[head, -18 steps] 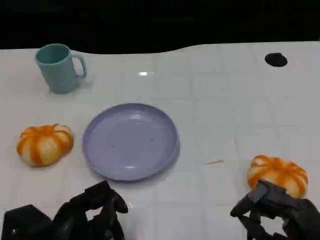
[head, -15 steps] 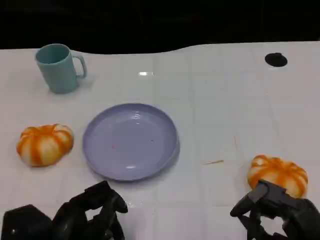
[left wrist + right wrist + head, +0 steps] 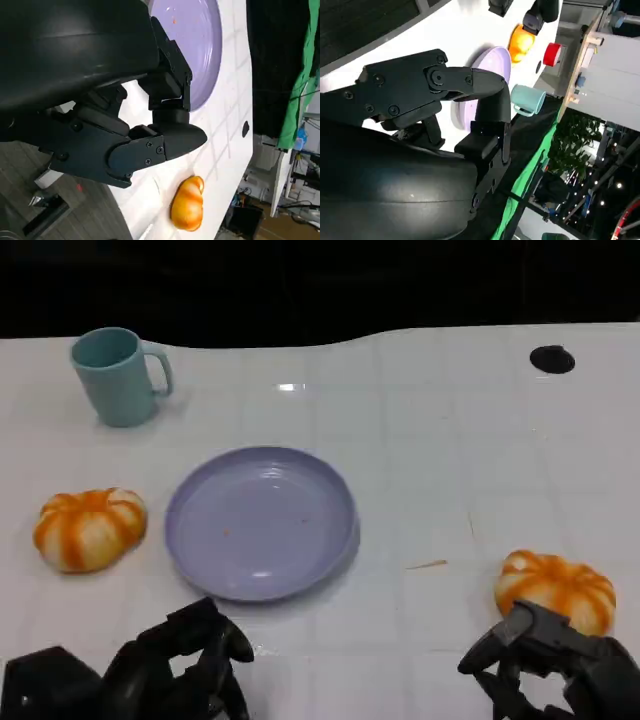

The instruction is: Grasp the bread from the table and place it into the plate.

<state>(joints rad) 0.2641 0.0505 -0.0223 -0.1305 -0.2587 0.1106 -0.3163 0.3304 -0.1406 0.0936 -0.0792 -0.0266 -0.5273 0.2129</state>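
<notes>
The task looks barely begun. Toward the left edge of the white tiled table (image 3: 430, 450) lies one round orange-and-cream striped bread roll (image 3: 89, 528), untouched. Near the front edge the left hand (image 3: 175, 670) hovers with its fingers closed, holding nothing. The round lavender plate (image 3: 262, 522) in the middle is bare. Toward the right edge, a second striped bread roll (image 3: 555, 587) sits just beyond the right hand (image 3: 545, 660), whose fingers are closed and empty. Grasping, carrying and placing all remain.
</notes>
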